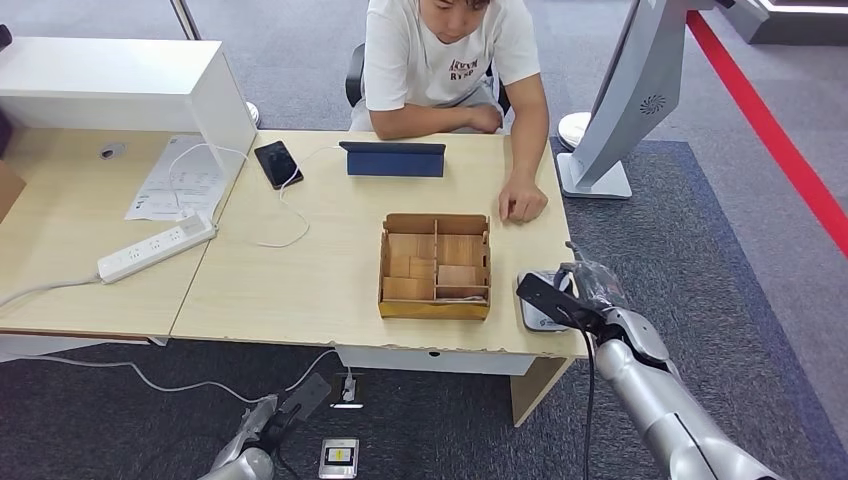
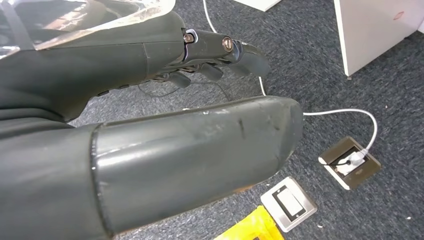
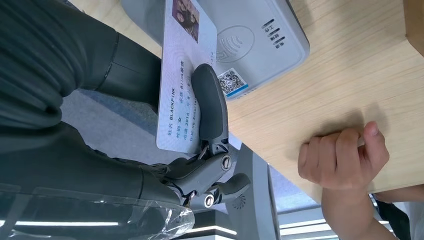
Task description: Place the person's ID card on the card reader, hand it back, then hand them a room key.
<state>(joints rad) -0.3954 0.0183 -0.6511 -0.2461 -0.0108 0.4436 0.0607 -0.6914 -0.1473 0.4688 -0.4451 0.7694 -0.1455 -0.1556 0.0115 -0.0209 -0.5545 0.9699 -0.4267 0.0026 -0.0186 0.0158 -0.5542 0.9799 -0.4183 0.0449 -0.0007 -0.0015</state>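
Observation:
My right hand (image 1: 572,303) hovers at the table's front right corner and pinches the ID card (image 3: 179,75) between thumb and a dark finger (image 3: 210,106). The card is tilted over the grey-white card reader (image 3: 250,37), which peeks out under the hand (image 1: 532,312); whether they touch is unclear. A wooden box (image 1: 435,266) of room key cards stands just left of the reader. The person sits across the table, one fist (image 1: 522,205) resting on the tabletop (image 3: 342,159). My left hand (image 1: 270,420) hangs below the table edge, fingers (image 2: 227,52) apart, holding nothing.
A blue tablet (image 1: 393,158), a black phone (image 1: 277,163) on a white cable, a power strip (image 1: 157,247) and papers lie on the desks. A white kiosk stand (image 1: 620,110) rises right of the table. Floor sockets (image 2: 349,162) and cables lie under the left hand.

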